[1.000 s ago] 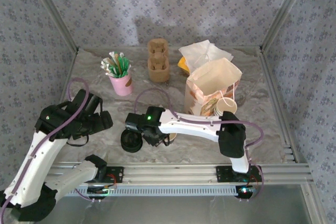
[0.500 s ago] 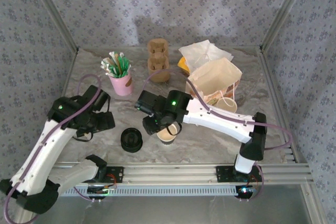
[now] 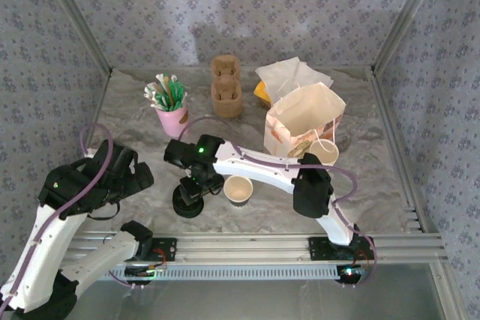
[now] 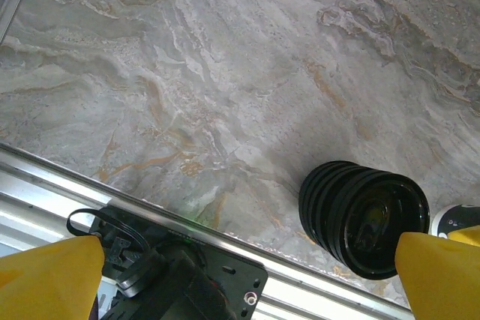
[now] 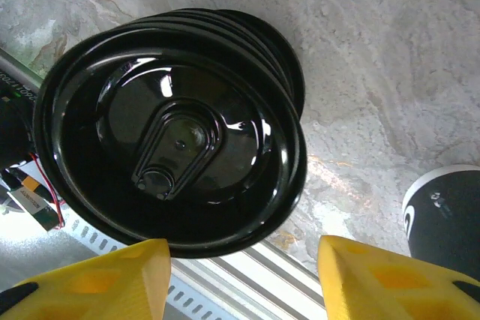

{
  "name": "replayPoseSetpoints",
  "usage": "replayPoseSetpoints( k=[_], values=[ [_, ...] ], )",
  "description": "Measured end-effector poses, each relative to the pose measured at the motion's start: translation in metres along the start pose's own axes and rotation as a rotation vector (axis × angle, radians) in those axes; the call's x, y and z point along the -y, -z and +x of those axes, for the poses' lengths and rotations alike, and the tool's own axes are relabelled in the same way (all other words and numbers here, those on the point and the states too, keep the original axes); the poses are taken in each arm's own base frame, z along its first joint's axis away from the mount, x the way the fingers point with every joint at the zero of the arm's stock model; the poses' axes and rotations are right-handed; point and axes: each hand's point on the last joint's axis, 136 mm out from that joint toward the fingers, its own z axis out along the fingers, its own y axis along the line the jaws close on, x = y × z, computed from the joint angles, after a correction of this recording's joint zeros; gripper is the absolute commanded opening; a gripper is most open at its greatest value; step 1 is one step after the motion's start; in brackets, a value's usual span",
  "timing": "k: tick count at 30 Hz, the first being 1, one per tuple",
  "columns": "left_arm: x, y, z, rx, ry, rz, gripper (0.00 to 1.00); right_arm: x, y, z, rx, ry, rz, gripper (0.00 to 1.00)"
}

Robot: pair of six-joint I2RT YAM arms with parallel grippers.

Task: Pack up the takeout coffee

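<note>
The takeout coffee cup (image 3: 238,189), a small paper cup with an open top, stands on the marble table to the right of a squat stack of black lids (image 3: 186,203). In the right wrist view its dark wall (image 5: 442,219) shows at the right edge. My right gripper (image 3: 193,183) hovers over the lid stack (image 5: 172,140). The right gripper (image 5: 244,279) is open, its yellow fingers (image 5: 97,279) astride the stack's near rim and holding nothing. My left gripper (image 3: 136,177) is left of the lids, and this left gripper (image 4: 244,275) is wide open and empty. The lid stack (image 4: 364,215) lies to its right.
A brown paper bag (image 3: 304,121) stands open at the right, with a stack of pale cups (image 3: 324,151) beside it. A pink cup of stirrers (image 3: 173,116), brown cup carriers (image 3: 226,86) and napkins (image 3: 292,76) sit at the back. An aluminium rail (image 3: 247,243) runs along the near edge.
My right gripper has left the cup, moved left over the lid stack and opened wider. The cup now stands uncovered. My left arm has drawn back toward the near left.
</note>
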Motion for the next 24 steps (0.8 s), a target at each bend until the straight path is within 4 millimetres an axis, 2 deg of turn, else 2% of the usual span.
replayPoseSetpoints(
  k=[6,15,24],
  values=[
    [0.0,-0.001,0.0,-0.002,-0.008,-0.002,0.99,0.0,-0.001,-0.004,-0.012,-0.011,-0.008,0.52],
    [0.001,-0.002,0.0,0.001,-0.015,0.001,1.0,0.013,-0.016,-0.008,-0.043,-0.041,0.018,0.46],
    [0.001,-0.005,0.002,-0.009,-0.034,-0.006,1.0,0.013,-0.016,-0.009,-0.042,-0.041,0.018,0.31]
  ],
)
